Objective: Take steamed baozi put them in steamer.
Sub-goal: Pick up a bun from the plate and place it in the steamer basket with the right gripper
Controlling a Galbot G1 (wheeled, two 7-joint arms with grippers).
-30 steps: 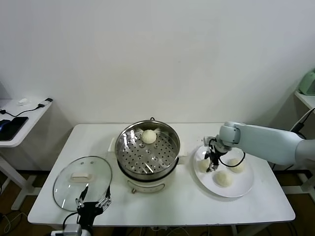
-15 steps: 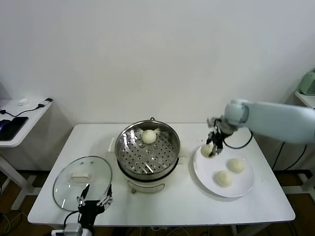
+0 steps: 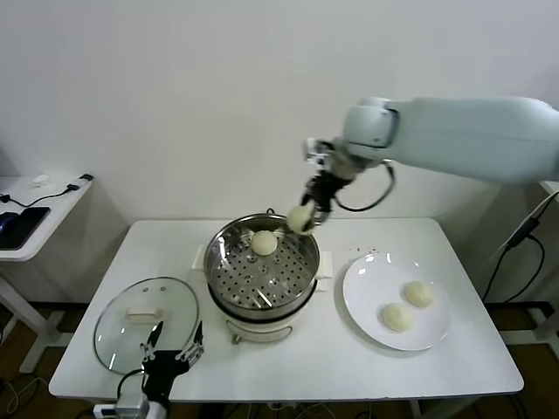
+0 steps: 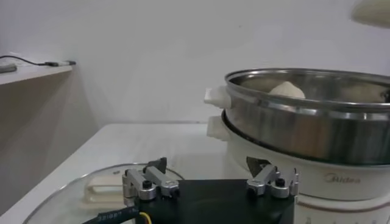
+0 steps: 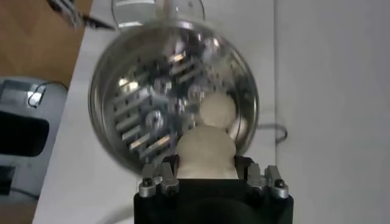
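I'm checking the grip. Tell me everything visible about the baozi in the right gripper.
The held baozi is a small, round, smooth off-white dough bun, looking soft and undamaged. The right gripper is shut on it, fingers pressing its sides. It hangs in the air above the far right rim of the steamer, touching nothing else.

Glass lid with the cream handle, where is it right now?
Head view: the round glass lid with a cream handle lies flat on the white table at the robot's left, beside the stainless-steel steamer, just beyond the parked left gripper.
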